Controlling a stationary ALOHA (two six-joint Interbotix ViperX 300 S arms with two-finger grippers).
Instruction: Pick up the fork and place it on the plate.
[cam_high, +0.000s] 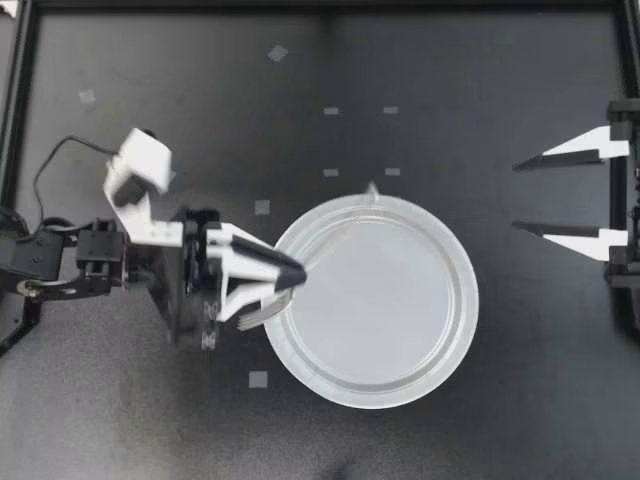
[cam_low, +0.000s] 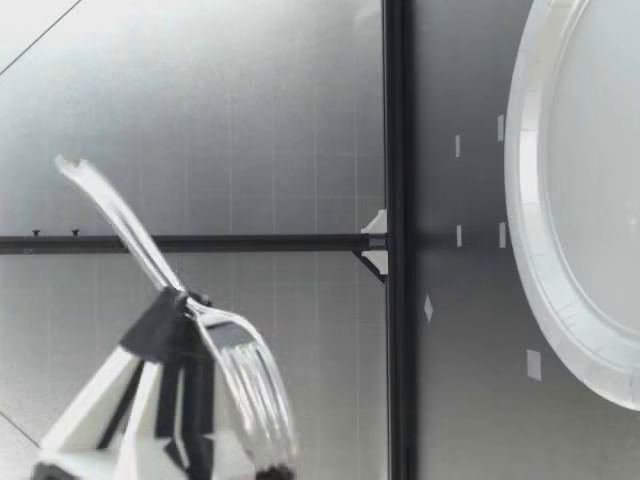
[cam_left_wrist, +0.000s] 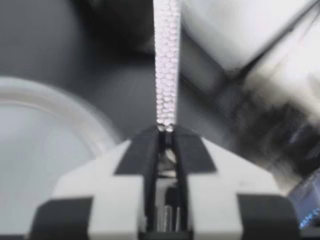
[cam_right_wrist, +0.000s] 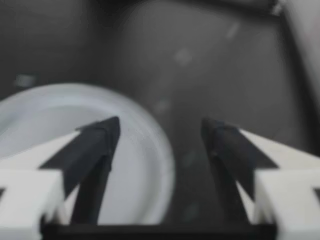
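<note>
My left gripper (cam_high: 292, 275) is shut on a clear plastic fork (cam_high: 262, 315) at the left rim of the white plate (cam_high: 455, 330). The fork's tines stick out beside the fingers, just outside the rim. In the low view the left gripper (cam_low: 175, 305) holds the fork (cam_low: 120, 215) off the table, handle slanting upward and tines hanging down. The left wrist view has the textured handle (cam_left_wrist: 166, 75) running ahead from between the closed fingertips of the left gripper (cam_left_wrist: 166, 131), with the plate (cam_left_wrist: 45, 150) beside it. My right gripper (cam_high: 515, 196) stands open at the table's right edge, well apart from the plate.
Small grey tape squares (cam_high: 258, 379) dot the dark table. A black frame (cam_high: 12, 120) runs along its edges. In the right wrist view the right gripper (cam_right_wrist: 160, 132) has nothing between its fingers, and the plate (cam_right_wrist: 60, 110) lies ahead of it.
</note>
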